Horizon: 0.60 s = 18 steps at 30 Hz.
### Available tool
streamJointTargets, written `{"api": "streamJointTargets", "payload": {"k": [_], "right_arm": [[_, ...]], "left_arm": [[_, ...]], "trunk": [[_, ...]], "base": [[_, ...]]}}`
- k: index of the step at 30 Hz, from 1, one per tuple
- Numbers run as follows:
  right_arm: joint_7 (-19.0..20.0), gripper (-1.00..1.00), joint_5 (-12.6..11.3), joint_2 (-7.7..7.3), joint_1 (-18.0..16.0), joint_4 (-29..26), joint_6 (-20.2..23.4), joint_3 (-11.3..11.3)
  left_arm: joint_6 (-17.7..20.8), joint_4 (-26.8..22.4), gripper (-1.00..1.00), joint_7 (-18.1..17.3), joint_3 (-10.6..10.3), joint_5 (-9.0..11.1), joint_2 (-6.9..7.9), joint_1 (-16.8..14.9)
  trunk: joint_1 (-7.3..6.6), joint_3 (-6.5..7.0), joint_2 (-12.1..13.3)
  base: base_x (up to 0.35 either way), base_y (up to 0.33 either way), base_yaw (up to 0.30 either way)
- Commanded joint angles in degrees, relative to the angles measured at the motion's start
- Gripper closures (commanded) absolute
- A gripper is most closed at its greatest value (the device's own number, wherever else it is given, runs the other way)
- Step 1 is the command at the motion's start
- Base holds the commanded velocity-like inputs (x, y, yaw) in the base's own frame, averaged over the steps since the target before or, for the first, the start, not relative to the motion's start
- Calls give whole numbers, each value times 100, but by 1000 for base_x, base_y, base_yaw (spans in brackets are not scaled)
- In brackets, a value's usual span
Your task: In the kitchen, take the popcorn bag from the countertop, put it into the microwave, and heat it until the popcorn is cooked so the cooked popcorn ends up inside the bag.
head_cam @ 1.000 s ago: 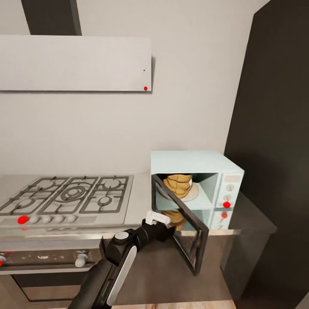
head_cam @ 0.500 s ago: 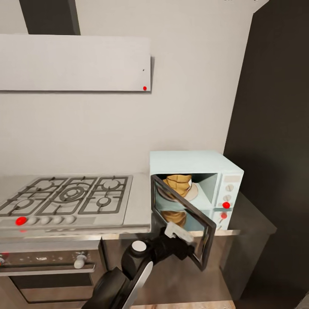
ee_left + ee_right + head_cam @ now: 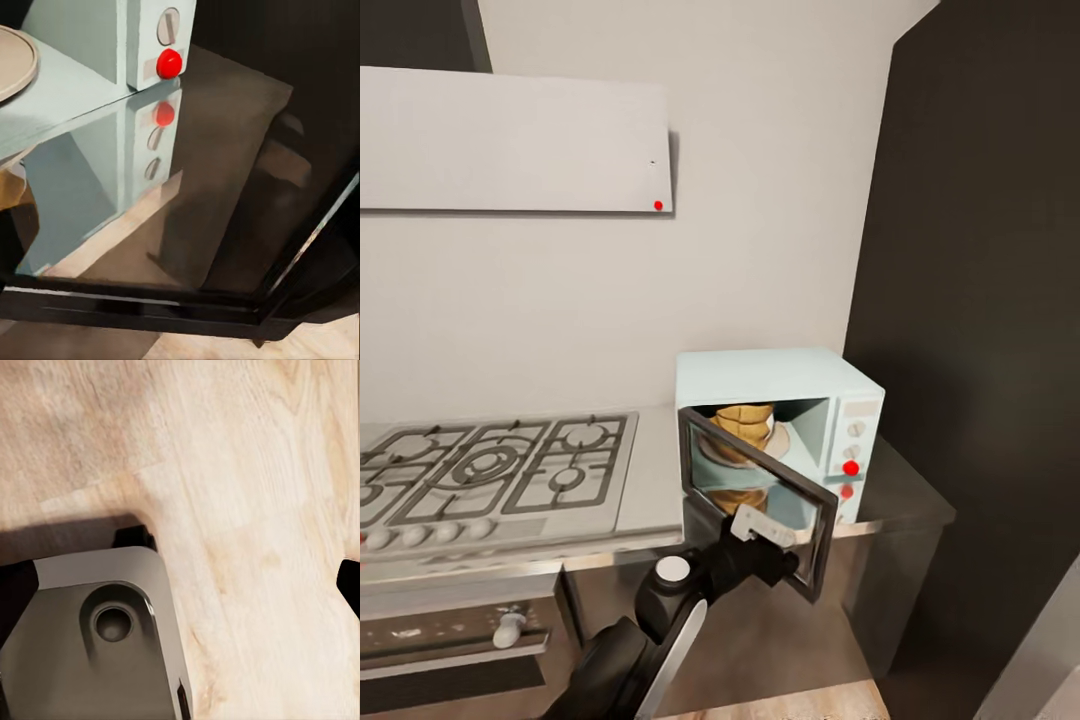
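Left fingers (image 3: 775, 540) at the half-open microwave door (image 3: 760, 505), bag already inside.

We go from the dark cabinet (image 3: 980, 350) filling the right of the frame, to the steel hob (image 3: 490, 470) at lower left on the matte grey tabletop (image 3: 900, 495), to the boxy pale-blue microwave (image 3: 765, 375) at centre. Its glossy dark-glass door hangs ajar, hinged at the left, its free edge swung toward us; our left arm is the nearer, its fingers against the door's outer face near the lower edge, so a push away from us should shut it. We cannot tell how far the fingers are spread. The tan, fold-ribbed bag (image 3: 745, 420) stands upright in the cavity. A red dot (image 3: 850, 468) marks the white panel.
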Motion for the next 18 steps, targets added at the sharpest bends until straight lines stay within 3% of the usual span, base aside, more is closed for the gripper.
{"api": "streamJointTargets", "payload": {"k": [1,5,18], "right_arm": [[12,-100,56,0,-8,10,8,-49],[12,-100,56,3,-8,10,8,-49],[12,-100,56,11,-8,10,8,-49]], "left_arm": [[47,32,-100,-4,-342,154,-1,-2],[22,156,-100,-3,-343,134,-1,-2],[15,157,-100,0,-343,119,-1,-6]], "trunk": [[1,-8,-6],[1,-8,-6],[1,-8,-6]], "base": [[0,0,-210],[120,0,-206],[291,0,-186]]}}
